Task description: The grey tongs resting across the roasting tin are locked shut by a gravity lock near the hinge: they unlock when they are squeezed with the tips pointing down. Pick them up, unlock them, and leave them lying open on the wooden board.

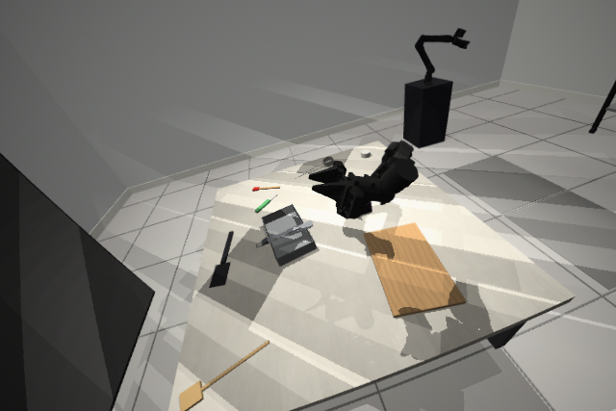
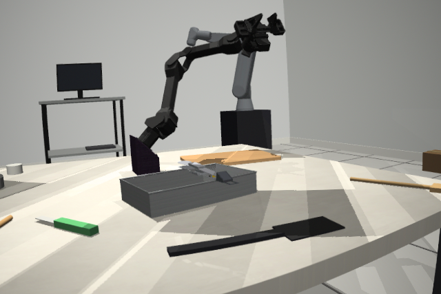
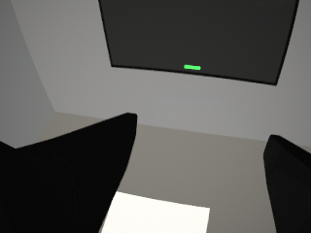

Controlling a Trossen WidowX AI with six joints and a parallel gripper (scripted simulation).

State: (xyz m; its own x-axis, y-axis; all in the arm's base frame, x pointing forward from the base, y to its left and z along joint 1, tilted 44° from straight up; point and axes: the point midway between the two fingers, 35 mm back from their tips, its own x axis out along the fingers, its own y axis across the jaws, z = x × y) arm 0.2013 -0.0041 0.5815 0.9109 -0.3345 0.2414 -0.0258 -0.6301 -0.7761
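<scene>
The grey tongs (image 1: 297, 231) (image 2: 224, 176) rest across the roasting tin (image 1: 298, 255) (image 2: 199, 196), with their ends reaching over its long walls. They look closed. The wooden board (image 1: 418, 271) (image 2: 249, 156) lies flat on the table, apart from the tin. My gripper (image 1: 311, 182) (image 2: 268, 14) (image 3: 204, 135) is open and empty, raised high above the table and well away from the tongs. Its fingers point sideways and upward, and the wrist view shows only the room between them.
A black spatula (image 1: 220, 274) (image 2: 309, 228) and a green-handled tool (image 1: 262, 204) (image 2: 76, 226) lie near the tin. A wooden spatula (image 1: 192, 395) (image 2: 388, 182) lies farther off. A red-tipped tool (image 1: 256, 189) and a small pale cylinder (image 1: 365, 153) (image 2: 14, 169) are also on the table.
</scene>
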